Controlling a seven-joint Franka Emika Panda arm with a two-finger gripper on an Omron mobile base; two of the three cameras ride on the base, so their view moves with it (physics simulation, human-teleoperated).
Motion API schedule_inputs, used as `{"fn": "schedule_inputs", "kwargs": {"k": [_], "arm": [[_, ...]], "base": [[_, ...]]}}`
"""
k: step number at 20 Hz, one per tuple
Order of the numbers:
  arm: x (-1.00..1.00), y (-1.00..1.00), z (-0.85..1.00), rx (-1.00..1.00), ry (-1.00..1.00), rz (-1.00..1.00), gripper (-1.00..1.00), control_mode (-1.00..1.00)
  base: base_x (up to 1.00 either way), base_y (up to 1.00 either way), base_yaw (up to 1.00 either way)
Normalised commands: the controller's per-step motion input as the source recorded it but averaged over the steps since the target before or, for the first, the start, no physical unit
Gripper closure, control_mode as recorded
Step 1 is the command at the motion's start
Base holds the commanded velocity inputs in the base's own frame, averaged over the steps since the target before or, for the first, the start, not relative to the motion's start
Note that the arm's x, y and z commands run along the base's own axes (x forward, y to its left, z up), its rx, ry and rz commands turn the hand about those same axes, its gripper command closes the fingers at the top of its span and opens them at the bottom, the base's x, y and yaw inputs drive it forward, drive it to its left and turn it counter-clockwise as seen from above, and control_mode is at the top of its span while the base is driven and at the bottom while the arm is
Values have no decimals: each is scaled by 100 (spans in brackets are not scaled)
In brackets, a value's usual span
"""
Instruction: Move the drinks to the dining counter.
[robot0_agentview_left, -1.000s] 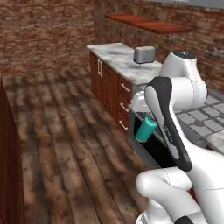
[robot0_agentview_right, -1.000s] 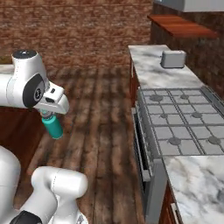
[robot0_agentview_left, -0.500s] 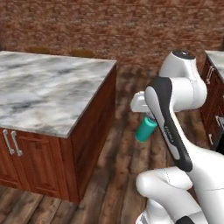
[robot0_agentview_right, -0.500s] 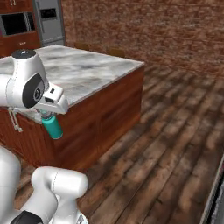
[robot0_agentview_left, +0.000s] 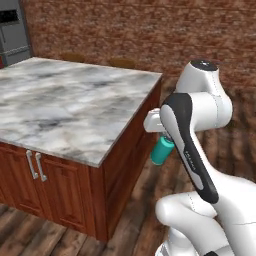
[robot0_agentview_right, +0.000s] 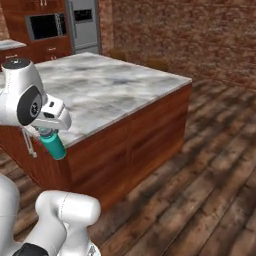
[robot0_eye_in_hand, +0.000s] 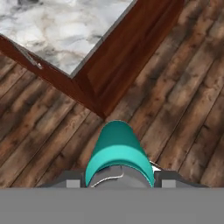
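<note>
Teal bottle (robot0_eye_in_hand: 117, 151) (grey cap, tilted), gripper (robot0_eye_in_hand: 118, 180) clamped on it, beside dining counter (robot0_agentview_left: 75, 105)

The bottle (robot0_agentview_left: 161, 151) is teal with a grey cap. The table (robot0_agentview_left: 75, 105) has a white top with grey veins over a red-brown wood base. The floor (robot0_agentview_right: 210, 195) is dark brown planks, the wall (robot0_agentview_left: 150, 30) red-brown brick.

Teal bottle (robot0_agentview_right: 54, 146): hangs tilted from the gripper (robot0_agentview_right: 47, 133), clamped at its cap end, off the floor, before the dining counter (robot0_agentview_right: 110, 87). Counter: white grey-veined marble top, red-brown wood base. Steel refrigerator (robot0_agentview_right: 83, 25) beyond; plank floor (robot0_agentview_right: 200, 175).
</note>
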Motion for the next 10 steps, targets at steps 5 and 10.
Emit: {"fn": "schedule_inputs", "kwargs": {"k": [5, 10], "arm": [[0, 0, 0, 0, 0, 0, 100, 100], [0, 0, 0, 0, 0, 0, 100, 100]], "base": [[100, -98, 33], [100, -96, 32]]}}
